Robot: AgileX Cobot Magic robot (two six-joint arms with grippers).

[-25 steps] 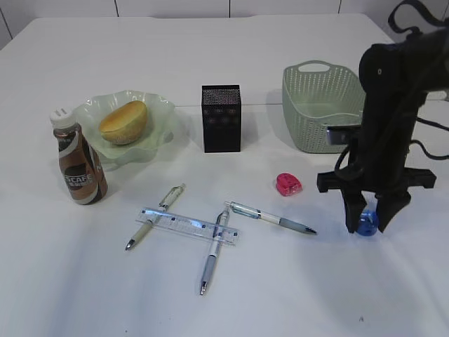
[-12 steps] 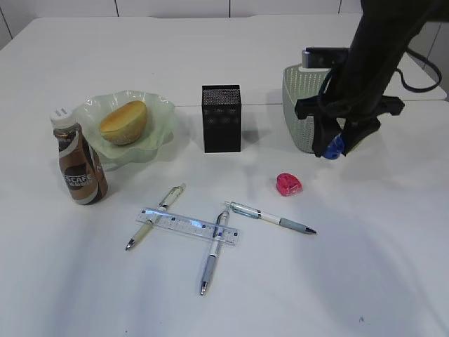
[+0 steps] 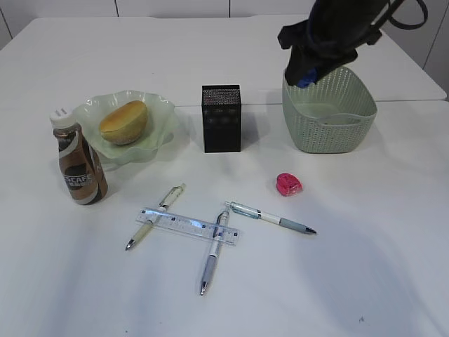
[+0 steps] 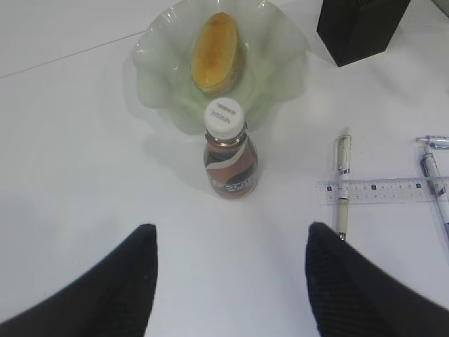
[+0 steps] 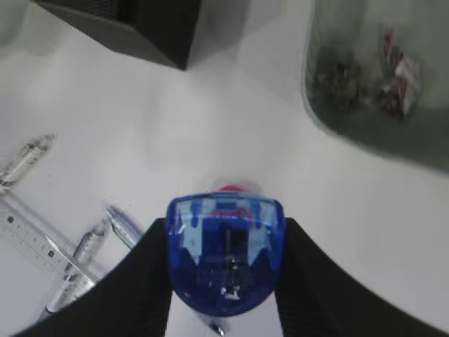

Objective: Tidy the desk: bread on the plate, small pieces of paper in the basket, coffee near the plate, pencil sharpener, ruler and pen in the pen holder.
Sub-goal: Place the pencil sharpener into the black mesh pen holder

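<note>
1. Exterior view: at the upper right, the right gripper carries a blue pencil sharpener above the basket; judging by the task, it belongs in the pen holder at centre. The bread lies on the plate, with the coffee beside it.
2. Left wrist view: the left gripper hangs open and empty at the bottom.
3. Right wrist view: the jaws clasp the sharpener; paper wads lie in the basket, upper right.

The desk is white; the bread is golden brown on a pale green plate; the coffee bottle is brown with a white cap; the pen holder is black; the basket is soft green; one pencil sharpener is pink; the other sharpener is see-through blue.
</note>
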